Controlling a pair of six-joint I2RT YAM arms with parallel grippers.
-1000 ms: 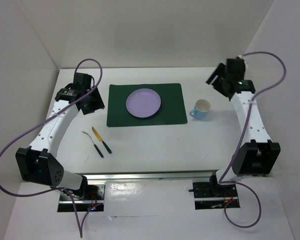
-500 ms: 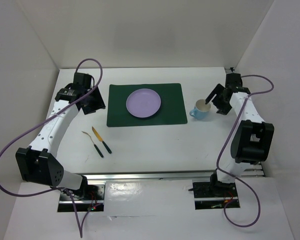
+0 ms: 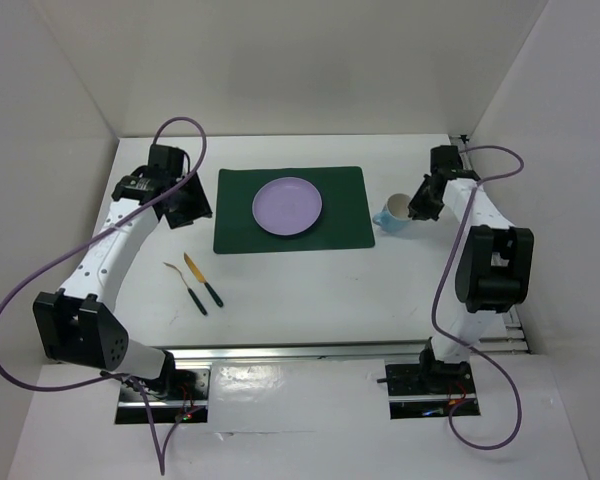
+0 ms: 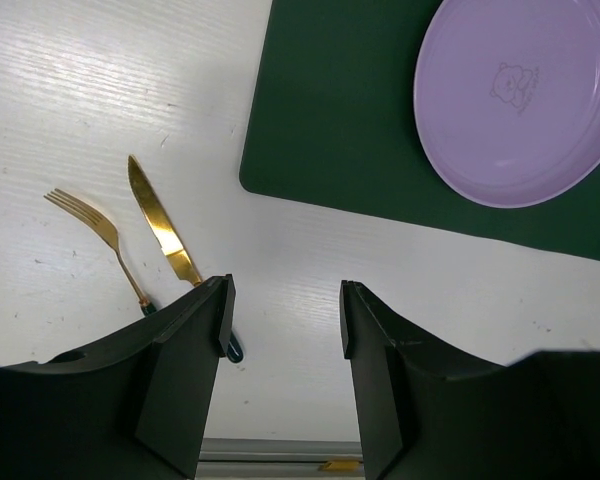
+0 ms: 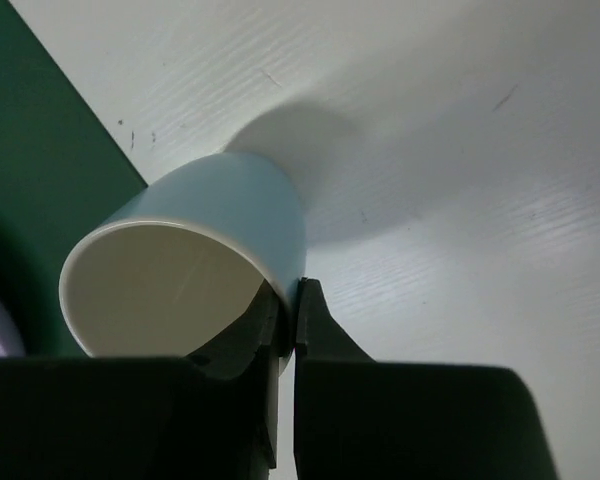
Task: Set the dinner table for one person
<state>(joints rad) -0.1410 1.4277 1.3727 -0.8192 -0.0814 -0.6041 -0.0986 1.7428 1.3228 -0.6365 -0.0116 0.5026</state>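
My right hand (image 5: 287, 292) has just come down and pinched the rim of the little light-blue round cup (image 5: 230, 215), which sits on the big white flat tabletop (image 3: 310, 290) right by the dark green mat (image 3: 345, 225); my left hand (image 4: 285, 300) hangs spread, empty; now I can move the cup.

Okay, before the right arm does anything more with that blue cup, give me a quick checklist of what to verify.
1. Right gripper shut on the wall of the light blue handled cup, one finger inside and one outside: ok.
2. Cup lifted off the white dinner table: cannot tell.
3. Left gripper open, empty and far from the cup: ok.
4. Round lilac plate sitting on the dark green rectangular placemat: ok.
5. Gold fork and gold knife placed beside the plate: not ok, both lie on the bare table off the mat.
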